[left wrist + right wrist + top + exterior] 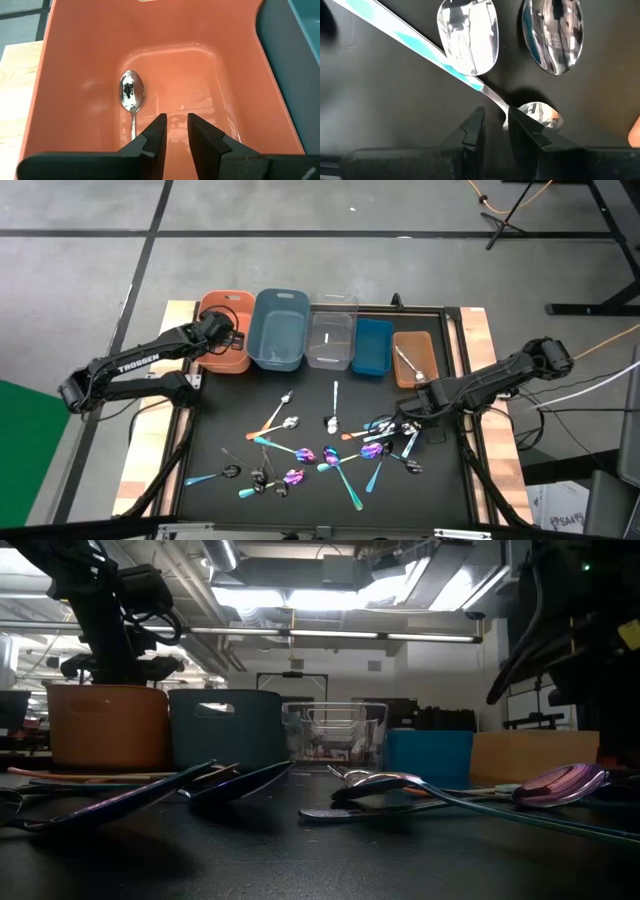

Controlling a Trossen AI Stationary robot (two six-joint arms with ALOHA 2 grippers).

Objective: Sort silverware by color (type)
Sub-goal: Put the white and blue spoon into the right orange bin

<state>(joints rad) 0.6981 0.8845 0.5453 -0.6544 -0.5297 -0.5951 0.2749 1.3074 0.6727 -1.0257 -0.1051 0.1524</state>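
Note:
My left gripper (228,335) (176,125) hangs open over the orange bin (208,308), pointing slantwise down into it. A silver spoon (131,92) lies on that bin's floor, ahead of the fingers and apart from them. My right gripper (412,408) (495,120) points straight down, open, low over the right end of the scattered silverware (330,450) on the black table. Its fingertips stand at the neck of a teal-handled spoon (420,45), whose small silver bowl (542,112) is partly hidden behind one finger. My right gripper comes from above, and its fingertips (522,125) stand at the teal-handled spoon's neck (495,100), which runs across the gap between them. The spoon lies flat on the table. Whether the fingers touch it I cannot tell.
Behind the silverware stands a row of bins: orange, grey-blue (280,330), clear (332,335), blue (372,345) and brown (418,370), the last with a silver spoon (408,360) in it. Two silver spoon bowls (469,35) (552,35) lie just beyond the right fingers.

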